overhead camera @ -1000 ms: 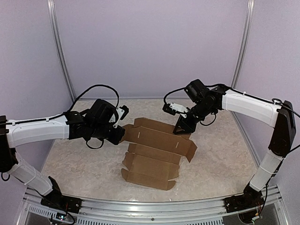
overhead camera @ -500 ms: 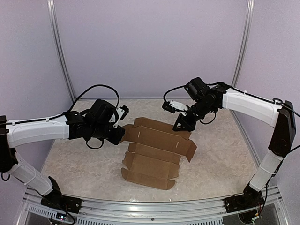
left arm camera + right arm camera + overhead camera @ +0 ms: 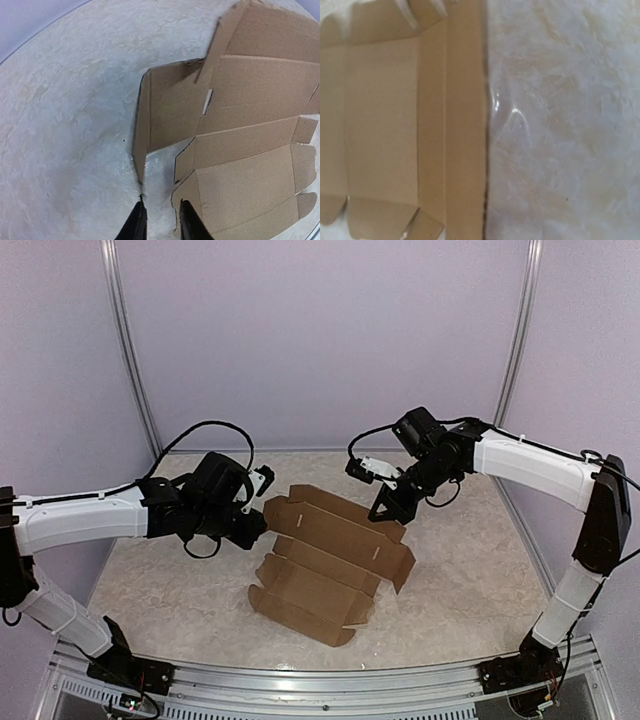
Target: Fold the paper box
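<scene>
The paper box [image 3: 325, 560] is a flat brown die-cut sheet lying unfolded mid-table. In the left wrist view the paper box [image 3: 250, 100] has its left end flap [image 3: 142, 130] standing up on edge. My left gripper [image 3: 258, 527] sits at the sheet's left end. In its wrist view the left gripper [image 3: 161, 222] is slightly open, with only bare table between the fingers and the flap's tip just ahead. My right gripper [image 3: 385, 508] is shut on the sheet's far long edge. Its fingers are out of the right wrist view, where the paper box [image 3: 395, 125] edge runs down the middle.
The marbled tabletop [image 3: 170, 580] is bounded by purple walls on three sides. A metal rail [image 3: 320, 680] runs along the near edge between the two arm bases. Black cables loop above both wrists.
The sheet has slid left and turned slightly. The left gripper has parted its fingers and let go of the left flap. The right gripper has closed and shifted a little left.
</scene>
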Tool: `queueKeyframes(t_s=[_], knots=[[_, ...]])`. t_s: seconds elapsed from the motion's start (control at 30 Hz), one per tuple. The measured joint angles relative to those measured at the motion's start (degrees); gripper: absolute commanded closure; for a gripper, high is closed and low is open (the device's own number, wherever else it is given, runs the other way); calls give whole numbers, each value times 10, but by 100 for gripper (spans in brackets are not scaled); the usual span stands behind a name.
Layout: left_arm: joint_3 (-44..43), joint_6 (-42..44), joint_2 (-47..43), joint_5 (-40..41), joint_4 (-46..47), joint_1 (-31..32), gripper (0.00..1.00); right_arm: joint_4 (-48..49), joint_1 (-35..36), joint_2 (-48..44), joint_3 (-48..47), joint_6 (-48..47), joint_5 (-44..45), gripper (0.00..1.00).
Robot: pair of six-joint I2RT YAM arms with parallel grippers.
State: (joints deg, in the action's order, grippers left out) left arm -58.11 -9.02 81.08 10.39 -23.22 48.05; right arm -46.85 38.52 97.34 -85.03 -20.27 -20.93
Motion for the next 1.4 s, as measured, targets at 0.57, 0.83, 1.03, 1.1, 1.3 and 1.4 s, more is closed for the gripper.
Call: queueKeyframes(t_s=[0.57,0.83,1.03,1.1,1.3,1.4], knots=[[-103,-68,-16,2,-57,-4,88,38,30,-80,102,42,47,100],[-145,-111,-17,-81,-34,-27,100,56,50,-108,122,61,67,100],[-176,-124,24,-117,-32,-31,100,70,68,-114,122,71,77,100],[-184,-127,37,-120,-32,-31,100,73,71,-115,122,73,80,100],[-193,-135,71,-119,-41,-30,100,78,75,-115,122,77,85,100],[-193,-135,78,-118,-51,-28,100,81,75,-115,122,79,89,100]])
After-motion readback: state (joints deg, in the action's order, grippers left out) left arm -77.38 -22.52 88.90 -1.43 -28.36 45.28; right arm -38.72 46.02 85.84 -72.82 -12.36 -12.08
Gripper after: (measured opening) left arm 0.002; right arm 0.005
